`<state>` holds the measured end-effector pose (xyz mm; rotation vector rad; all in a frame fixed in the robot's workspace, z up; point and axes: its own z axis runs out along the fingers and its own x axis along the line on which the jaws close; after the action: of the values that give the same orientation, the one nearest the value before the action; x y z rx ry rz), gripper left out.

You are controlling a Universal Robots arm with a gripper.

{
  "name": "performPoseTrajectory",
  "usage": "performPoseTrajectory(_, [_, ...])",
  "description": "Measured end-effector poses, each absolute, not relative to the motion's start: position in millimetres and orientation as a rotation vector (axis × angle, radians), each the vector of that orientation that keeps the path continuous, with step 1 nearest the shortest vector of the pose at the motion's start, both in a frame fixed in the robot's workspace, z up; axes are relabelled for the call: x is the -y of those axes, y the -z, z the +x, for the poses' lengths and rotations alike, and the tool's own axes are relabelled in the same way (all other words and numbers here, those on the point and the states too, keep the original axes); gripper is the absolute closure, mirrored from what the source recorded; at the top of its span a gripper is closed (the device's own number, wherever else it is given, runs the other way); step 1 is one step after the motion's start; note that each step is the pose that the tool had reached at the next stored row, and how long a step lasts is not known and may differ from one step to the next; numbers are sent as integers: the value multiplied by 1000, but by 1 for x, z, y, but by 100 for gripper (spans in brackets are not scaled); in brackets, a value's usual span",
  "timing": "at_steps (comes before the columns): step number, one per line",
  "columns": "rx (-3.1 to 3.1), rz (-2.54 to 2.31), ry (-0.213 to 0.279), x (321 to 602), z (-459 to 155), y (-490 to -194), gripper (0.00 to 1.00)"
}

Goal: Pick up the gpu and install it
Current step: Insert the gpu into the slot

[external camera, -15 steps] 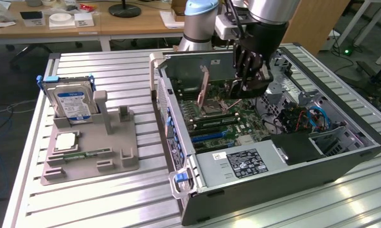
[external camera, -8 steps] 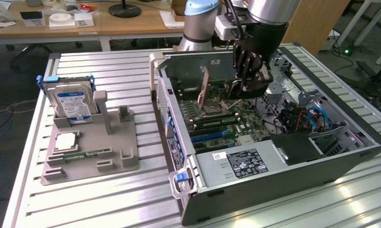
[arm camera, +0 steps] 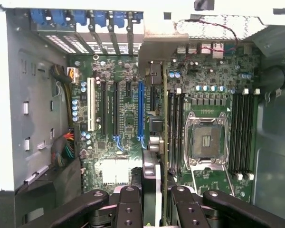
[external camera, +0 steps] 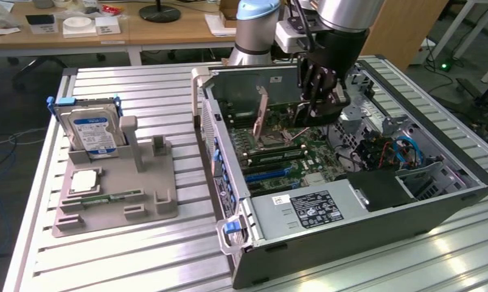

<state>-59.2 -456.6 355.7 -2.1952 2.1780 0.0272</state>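
The hand (external camera: 316, 112) is clamped narrow on the gpu (arm camera: 164, 142), holding it on edge inside the computer case (external camera: 350, 240) above the motherboard (arm camera: 128, 118) (bracket facing the rear slots, presumably to line up with a socket).

Case (external camera: 350, 243) is open on top, so straight down is the way in. Gripper (external camera: 316, 117) clamped on the gpu (arm camera: 164, 118) hogs the upper middle, power supply (external camera: 309, 210) blocks lower centre, cables (external camera: 406, 152) clutter the right. Open table (external camera: 130, 255) lower left.
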Motion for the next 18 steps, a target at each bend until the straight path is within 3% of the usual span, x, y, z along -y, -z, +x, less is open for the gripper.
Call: performPoseTrajectory(18, [-2173, -2201, -28, 457, -64, -348, 72])
